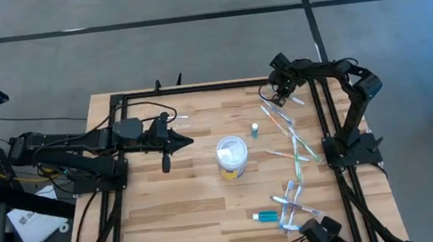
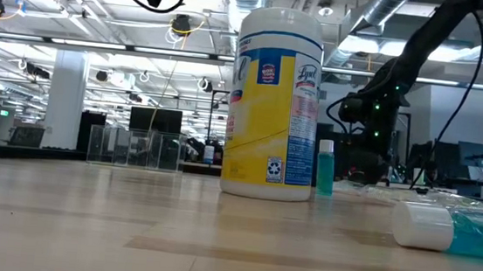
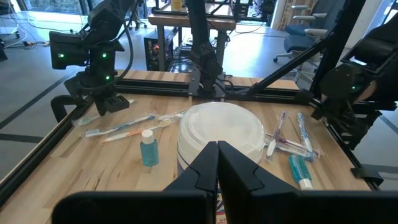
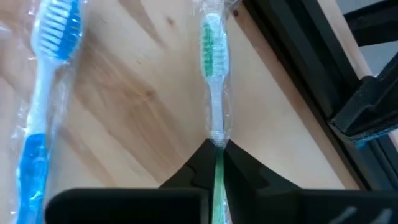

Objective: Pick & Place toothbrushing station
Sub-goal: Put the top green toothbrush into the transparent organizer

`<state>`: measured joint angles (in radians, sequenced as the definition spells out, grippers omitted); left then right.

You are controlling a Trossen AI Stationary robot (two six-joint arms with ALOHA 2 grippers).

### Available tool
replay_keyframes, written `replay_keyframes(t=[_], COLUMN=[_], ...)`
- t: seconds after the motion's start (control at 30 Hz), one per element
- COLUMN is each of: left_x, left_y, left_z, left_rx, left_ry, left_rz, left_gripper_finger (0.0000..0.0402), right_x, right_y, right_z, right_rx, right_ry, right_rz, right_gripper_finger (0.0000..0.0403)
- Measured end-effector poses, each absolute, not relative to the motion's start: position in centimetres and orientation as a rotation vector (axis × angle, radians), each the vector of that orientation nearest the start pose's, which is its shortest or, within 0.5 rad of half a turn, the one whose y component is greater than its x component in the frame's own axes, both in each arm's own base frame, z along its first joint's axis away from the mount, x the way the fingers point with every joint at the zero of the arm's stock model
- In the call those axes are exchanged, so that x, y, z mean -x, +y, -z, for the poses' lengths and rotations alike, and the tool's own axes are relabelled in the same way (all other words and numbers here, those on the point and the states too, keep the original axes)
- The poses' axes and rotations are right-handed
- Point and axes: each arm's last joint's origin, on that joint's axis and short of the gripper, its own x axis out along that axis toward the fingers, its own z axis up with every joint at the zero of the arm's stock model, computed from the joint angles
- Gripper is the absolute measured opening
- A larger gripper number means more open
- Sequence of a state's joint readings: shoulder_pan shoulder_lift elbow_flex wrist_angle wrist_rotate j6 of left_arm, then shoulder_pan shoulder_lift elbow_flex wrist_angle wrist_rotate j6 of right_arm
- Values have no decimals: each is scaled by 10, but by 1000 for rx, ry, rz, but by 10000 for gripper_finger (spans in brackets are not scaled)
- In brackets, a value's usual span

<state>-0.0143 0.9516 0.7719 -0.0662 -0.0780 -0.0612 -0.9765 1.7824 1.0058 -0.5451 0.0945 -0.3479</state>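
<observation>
The see-through organiser stand (image 2: pixel 135 148) stands upright on the table's far left part in the low view. My left gripper (image 1: pixel 180 142) is shut and empty above the table, left of the white-topped, yellow-banded tub (image 1: pixel 231 156). Its fingers (image 3: pixel 217 155) point toward the tub. My right gripper (image 1: pixel 278 97) is at the far right corner, shut on a green toothbrush (image 4: pixel 211 56) in a clear wrapper. A blue toothbrush (image 4: pixel 46 74) in its wrapper lies beside it on the wood. My right gripper pinches the green toothbrush's neck (image 4: pixel 216 138), just below the bristle head, between its two fingertips. The fingers come from above, pointing down. The head sticks out past the fingertips, close over the wood; whether it rests on the table I cannot tell.
Several wrapped toothbrushes (image 1: pixel 296 149) lie along the table's right side. A small blue bottle (image 1: pixel 255 130) stands right of the tub. A teal toothpaste tube (image 1: pixel 265 215) lies near the front right. Black frame rails (image 1: pixel 324 110) border the table.
</observation>
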Motion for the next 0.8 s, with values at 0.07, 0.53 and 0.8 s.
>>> replay_keyframes(t=[0.07, 0.53, 0.8], left_x=[-212, -212, -212], left_y=[-1, -1, -1], left_z=[-310, -310, -310], left_rx=[50, 50, 50], left_ry=[244, 244, 243], left_rz=[-70, -71, -71], left_gripper_finger=[0, 0, 0], right_x=[-176, -182, -182], right_y=[-263, -256, -239], right_z=[-140, -161, -215], right_rx=[-324, -366, -342], right_ry=[1354, 1209, 957], right_rz=[659, 584, 511], right_gripper_finger=[13, 0, 0])
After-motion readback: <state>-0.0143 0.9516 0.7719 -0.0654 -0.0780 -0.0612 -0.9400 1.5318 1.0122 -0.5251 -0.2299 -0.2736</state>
